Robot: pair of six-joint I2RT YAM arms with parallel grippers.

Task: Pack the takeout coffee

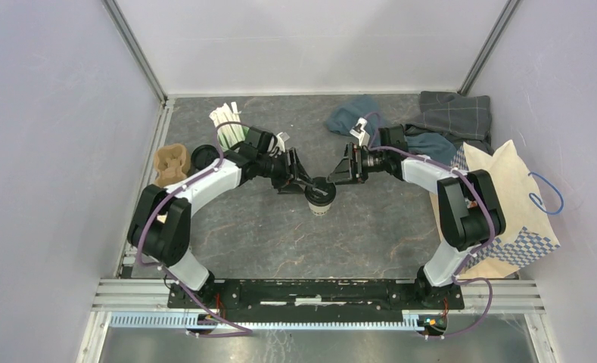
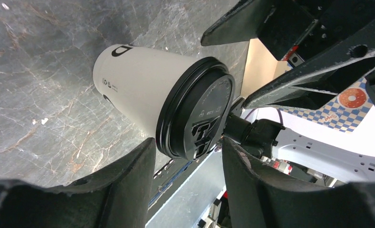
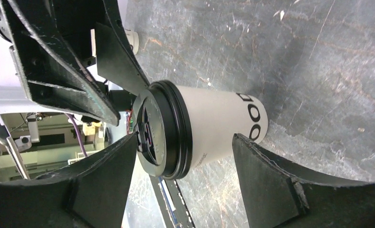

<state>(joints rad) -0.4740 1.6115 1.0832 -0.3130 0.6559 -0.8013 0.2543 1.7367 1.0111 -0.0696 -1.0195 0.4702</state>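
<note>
Black fingers (image 2: 128, 180) of the left gripper (image 2: 187, 142) fill the bottom of its wrist view, spread apart with the black lid (image 2: 199, 114) showing between them and nothing clamped. Opposite, the right gripper (image 3: 183, 137) is likewise wide open, its jaws standing off the coffee cup (image 2: 138, 90) with table (image 1: 371, 234) showing past one of them. That cup stands upright on the table, well apart from the checked paper bag (image 1: 507, 204) and on the bag's left-arm side; the right gripper sits between bag and cup, the left gripper on the side of the cup away from the bag. I judge the cup light, thin-walled and easily dented, and the lid liable to pop off if squeezed or lifted by it. The best hold is probably on the paper wall just under the lid, where the rim stiffens it, gently and kept upright.
</note>
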